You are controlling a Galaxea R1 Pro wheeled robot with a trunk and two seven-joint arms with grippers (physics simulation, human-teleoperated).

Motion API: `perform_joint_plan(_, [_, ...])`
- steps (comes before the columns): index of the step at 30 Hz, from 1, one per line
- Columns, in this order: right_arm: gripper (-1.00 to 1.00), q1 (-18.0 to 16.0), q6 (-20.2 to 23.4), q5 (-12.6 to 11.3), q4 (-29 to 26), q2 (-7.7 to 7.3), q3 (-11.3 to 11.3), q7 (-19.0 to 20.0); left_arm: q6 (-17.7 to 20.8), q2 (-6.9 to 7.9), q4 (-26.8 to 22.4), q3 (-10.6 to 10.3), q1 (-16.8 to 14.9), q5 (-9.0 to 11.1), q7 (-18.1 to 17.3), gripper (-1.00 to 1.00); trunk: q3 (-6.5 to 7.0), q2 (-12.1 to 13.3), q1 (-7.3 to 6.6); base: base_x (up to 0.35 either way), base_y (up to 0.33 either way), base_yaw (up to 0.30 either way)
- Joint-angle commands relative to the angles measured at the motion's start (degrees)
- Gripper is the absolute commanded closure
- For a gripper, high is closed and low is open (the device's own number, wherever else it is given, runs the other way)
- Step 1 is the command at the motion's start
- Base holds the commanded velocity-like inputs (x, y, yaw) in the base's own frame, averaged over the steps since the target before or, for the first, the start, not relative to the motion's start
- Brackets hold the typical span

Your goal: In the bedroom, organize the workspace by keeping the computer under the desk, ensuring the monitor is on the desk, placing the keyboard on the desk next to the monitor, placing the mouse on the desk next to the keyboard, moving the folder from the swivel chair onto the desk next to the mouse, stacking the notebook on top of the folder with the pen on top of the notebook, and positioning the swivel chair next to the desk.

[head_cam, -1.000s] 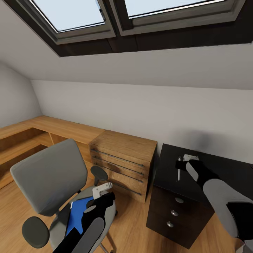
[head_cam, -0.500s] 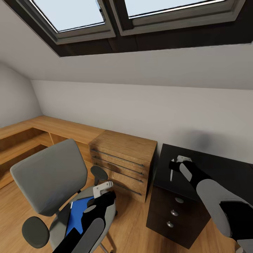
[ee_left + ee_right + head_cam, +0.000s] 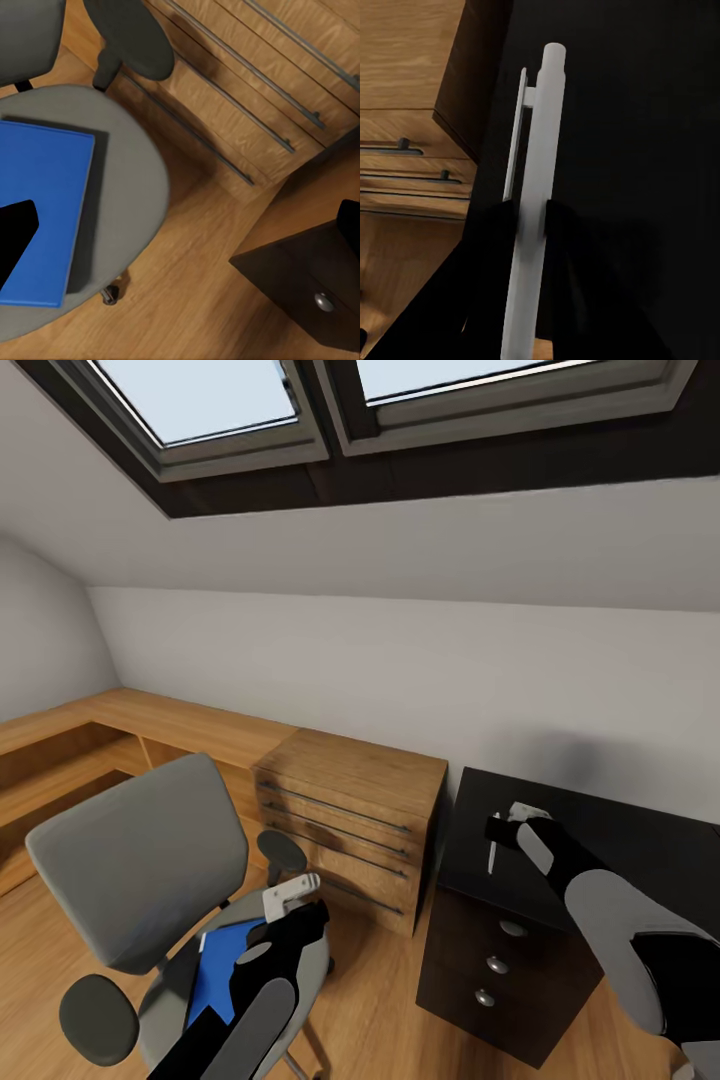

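The grey swivel chair (image 3: 140, 860) stands at the lower left with the blue folder (image 3: 225, 965) flat on its seat. My left gripper (image 3: 300, 920) hovers open just above the seat; in the left wrist view the folder (image 3: 41, 210) lies below its spread fingers (image 3: 15, 240). My right gripper (image 3: 500, 830) is shut on the white pen (image 3: 492, 852) and holds it roughly level over the left end of the black desk (image 3: 620, 830). In the right wrist view the pen (image 3: 536, 172) is pinched between two black fingers (image 3: 491, 247) above the desk top (image 3: 637, 135).
A light-wood drawer unit (image 3: 350, 815) stands between chair and desk, joined to a low wood shelf (image 3: 120, 725) along the sloped wall. Black drawers with round knobs (image 3: 497, 965) sit under the desk's left end. Wood floor (image 3: 380, 1000) lies open between chair and drawers.
My right gripper has carried the pen a little to the left over the desk's end. The left gripper and the folder have stayed put.
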Motion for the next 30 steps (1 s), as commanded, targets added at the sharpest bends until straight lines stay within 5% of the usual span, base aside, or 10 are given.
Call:
perform_joint_plan(1, [1.00, 0.0, 0.2, -0.8, -0.1, -0.13, 0.3, -0.2, 0.4, 0.04, -0.1, -0.1, -0.1, 0.2, 0.4, -1.00, -0.26, -0.5, 0.23, 0.000, 0.000, 0.000])
perform_joint_plan(5, [1.00, 0.0, 0.2, -0.7, 0.0, -0.23, 0.4, -0.2, 0.4, 0.04, -0.1, -0.1, -0.1, 0.2, 0.4, -1.00, -0.98, -2.1, 1.11, 0.000, 0.000, 0.000])
perform_joint_plan(30, [1.00, 0.0, 0.3, -0.5, 0.5, -0.83, 0.4, -0.4, 0.5, 1.62, 0.0, -0.4, -0.1, 0.3, 0.3, -1.00, -0.98, -2.1, 1.11, 0.043, 0.000, 0.000])
